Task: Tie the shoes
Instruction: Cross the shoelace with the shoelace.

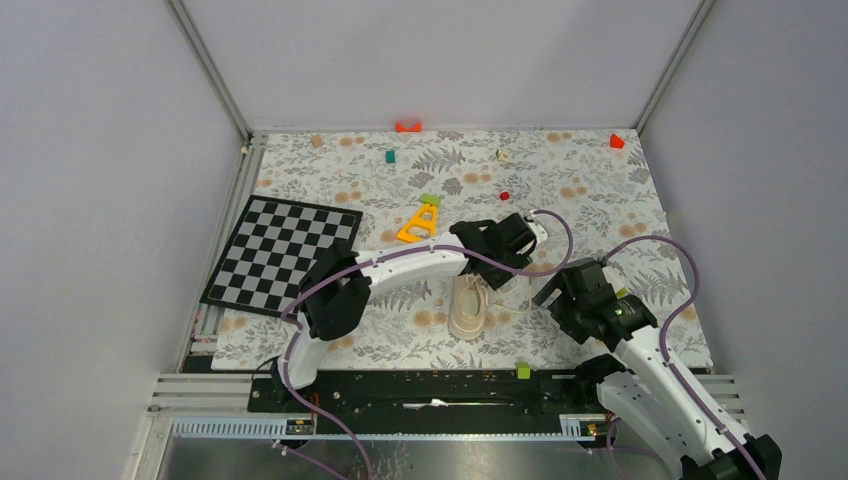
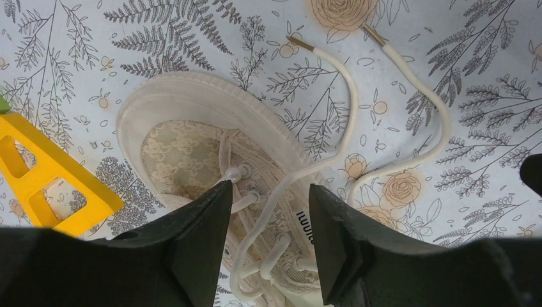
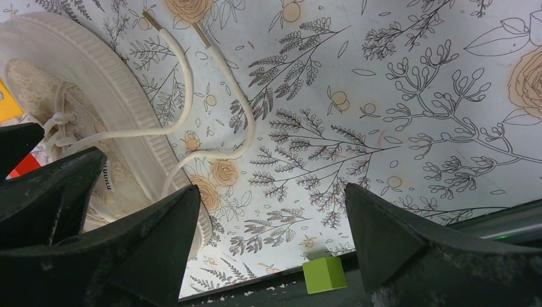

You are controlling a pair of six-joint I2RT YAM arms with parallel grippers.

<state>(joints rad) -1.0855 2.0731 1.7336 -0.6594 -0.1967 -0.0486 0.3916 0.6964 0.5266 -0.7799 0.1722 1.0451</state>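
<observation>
I have 1 cream fabric sneaker (image 1: 470, 308) with a pale ribbed sole near the front middle of the flowered table (image 1: 600, 190), with a yellow block (image 2: 51, 185) near its toe. Its 2 pale laces (image 2: 348, 121) are untied and trail onto the cloth, tips apart. My left gripper (image 2: 268, 192) hangs over the eyelets, fingers about half apart, lace strands between them, nothing pinched. My right gripper (image 3: 271, 198) hovers beside the shoe, fingers spread wide, empty.

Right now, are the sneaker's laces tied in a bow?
No, both laces trail loose from the sneaker across the floral table cover, with their tips lying apart.
</observation>
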